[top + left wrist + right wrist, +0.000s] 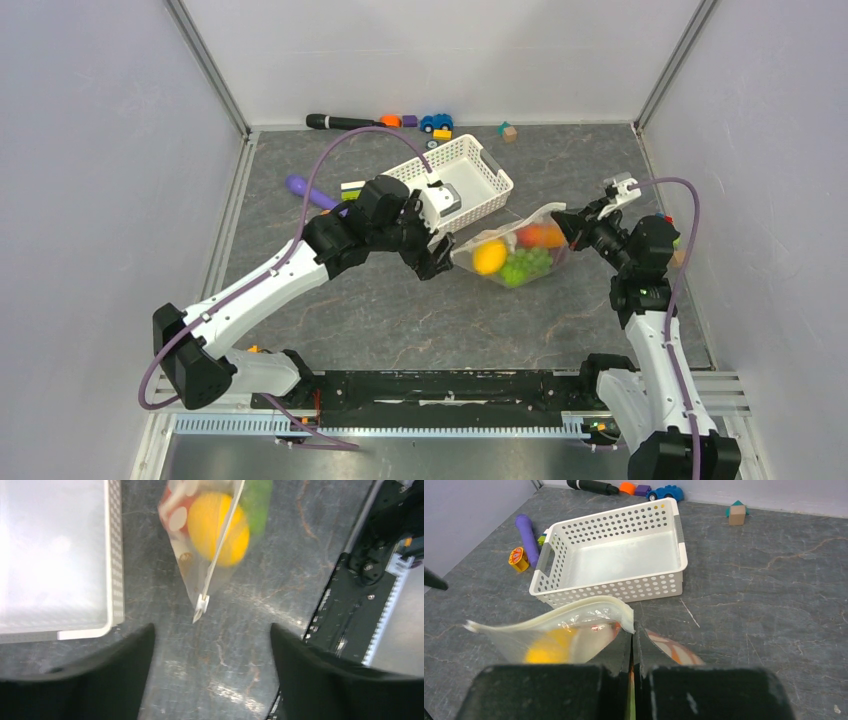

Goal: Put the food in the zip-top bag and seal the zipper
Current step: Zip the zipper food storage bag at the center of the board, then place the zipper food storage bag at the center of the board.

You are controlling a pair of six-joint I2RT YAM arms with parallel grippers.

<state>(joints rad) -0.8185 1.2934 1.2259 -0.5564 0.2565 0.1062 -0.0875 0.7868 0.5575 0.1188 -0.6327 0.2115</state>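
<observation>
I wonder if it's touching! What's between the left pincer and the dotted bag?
Just bare grey table, shown in the left wrist view; the open left pincer sits short of the bag.

One zip-top bag, one basket, one blue toy car, one yellow fruit.

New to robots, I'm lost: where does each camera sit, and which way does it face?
Top external: fixed above and behind, looking down at the table; the left arm and right arm show.
Left wrist: on the left arm, looking down past the open left gripper at the zip-top bag corner.
Right wrist: on the right arm, looking across to the white basket; the right gripper pinches the bag.
Shared: all show bag and basket.
</observation>
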